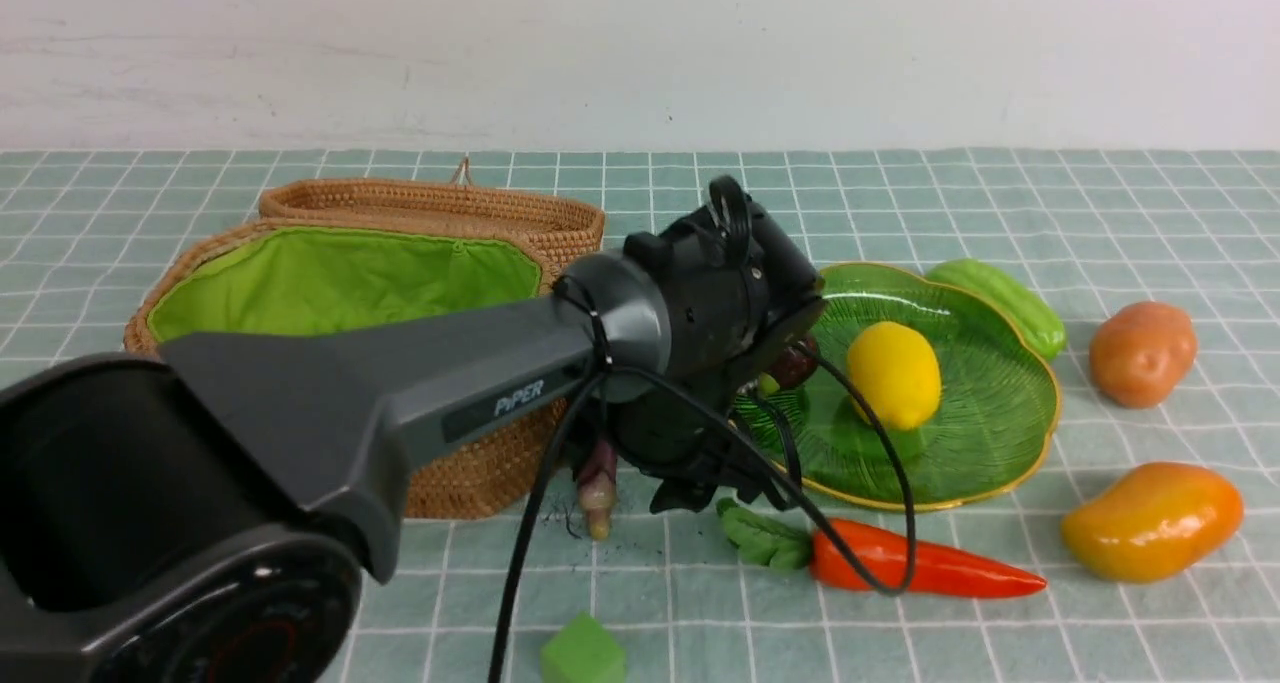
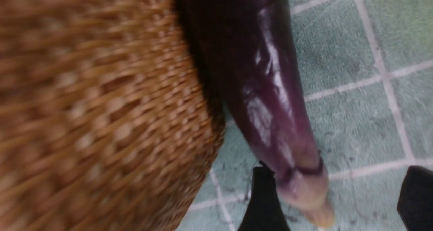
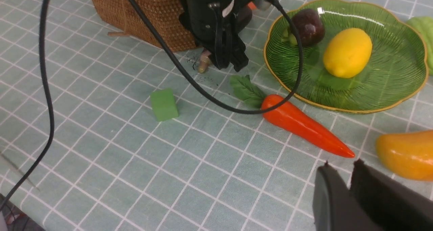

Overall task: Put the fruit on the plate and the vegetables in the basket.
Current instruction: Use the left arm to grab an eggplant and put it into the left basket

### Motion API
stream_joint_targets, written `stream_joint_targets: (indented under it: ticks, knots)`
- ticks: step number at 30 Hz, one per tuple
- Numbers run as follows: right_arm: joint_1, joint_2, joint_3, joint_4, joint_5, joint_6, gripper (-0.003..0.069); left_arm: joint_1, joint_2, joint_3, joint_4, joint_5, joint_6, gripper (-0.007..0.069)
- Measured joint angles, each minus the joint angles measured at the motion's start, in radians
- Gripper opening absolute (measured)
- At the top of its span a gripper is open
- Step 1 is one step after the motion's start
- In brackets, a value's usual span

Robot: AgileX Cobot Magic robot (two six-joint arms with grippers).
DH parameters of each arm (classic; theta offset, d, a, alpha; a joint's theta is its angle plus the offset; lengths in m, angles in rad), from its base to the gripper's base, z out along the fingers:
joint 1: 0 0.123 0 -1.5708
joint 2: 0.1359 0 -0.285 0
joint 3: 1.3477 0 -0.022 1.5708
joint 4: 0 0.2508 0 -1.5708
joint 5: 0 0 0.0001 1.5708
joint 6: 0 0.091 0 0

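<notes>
The dark-purple eggplant (image 2: 257,72) lies on the cloth against the basket's wicker wall (image 2: 101,106), its pale stem end (image 1: 597,488) poking out under my left arm. My left gripper (image 2: 338,177) stands open over that end, one finger (image 2: 264,197) beside it and the other well apart. The lemon (image 1: 893,374) and mangosteen (image 1: 795,363) rest on the green plate (image 1: 1000,413). Carrot (image 1: 920,566), mango (image 1: 1150,520), potato (image 1: 1142,353) and gourd (image 1: 1000,301) lie on the table. My right gripper (image 3: 341,163) hangs slightly open and empty near the mango (image 3: 406,155).
A small green cube (image 1: 583,653) sits on the checked cloth near the front edge. The basket (image 1: 470,473) stands open with its lid folded back behind it. My left arm's black cable (image 1: 860,523) loops over the carrot and the plate's front rim.
</notes>
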Motion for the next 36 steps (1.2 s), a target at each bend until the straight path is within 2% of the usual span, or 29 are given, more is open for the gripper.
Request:
stream_joint_targets:
  ticks: [13,27,33,36]
  knots:
    - [0.0,0.0,0.0,0.0,0.015,0.0,0.0106,0.0,0.044,0.0,0.07,-0.003,-0.105,0.0476]
    - [0.0,0.0,0.0,0.0,0.028,-0.003,0.0107,0.002,0.047,-0.001,0.064,-0.029,-0.127,0.0462]
    - [0.0,0.0,0.0,0.0,0.031,-0.004,0.0107,0.005,0.047,-0.002,0.038,-0.045,-0.127,0.0413]
    - [0.0,0.0,0.0,0.001,0.034,-0.017,0.0107,0.005,0.047,-0.002,0.027,-0.056,-0.127,0.0332]
